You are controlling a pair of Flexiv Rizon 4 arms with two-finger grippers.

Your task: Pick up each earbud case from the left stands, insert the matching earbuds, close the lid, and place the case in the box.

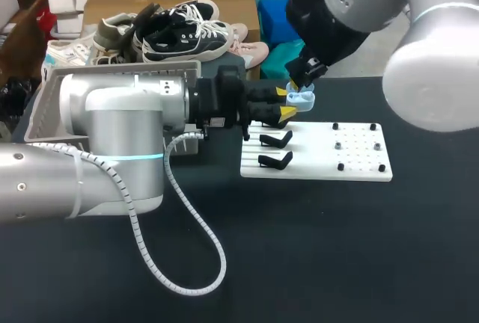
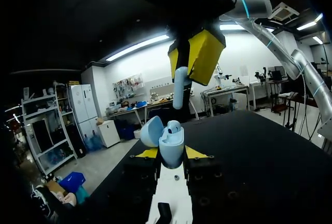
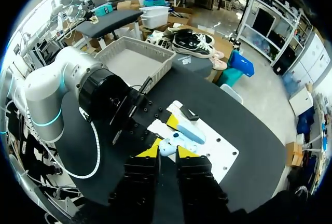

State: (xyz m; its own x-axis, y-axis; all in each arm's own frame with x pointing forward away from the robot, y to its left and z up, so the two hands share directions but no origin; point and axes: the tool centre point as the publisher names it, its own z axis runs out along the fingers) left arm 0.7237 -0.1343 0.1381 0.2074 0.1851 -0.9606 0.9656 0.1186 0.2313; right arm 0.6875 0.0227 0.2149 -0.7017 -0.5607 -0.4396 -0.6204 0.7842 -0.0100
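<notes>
Three black stands (image 1: 275, 140) on white board (image 1: 352, 151) | grey basket (image 3: 132, 63) behind left arm (image 1: 120, 114)

No lettering, number or sign can be read in any view; the earbud case (image 2: 171, 143) and the white stand plate (image 1: 359, 166) show no legible print.

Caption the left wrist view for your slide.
Left claw grips open blue earbud case; right claw holds blue earbud above it.

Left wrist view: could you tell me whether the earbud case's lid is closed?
No, the lid stands swung open beside the body of the earbud case.
</notes>
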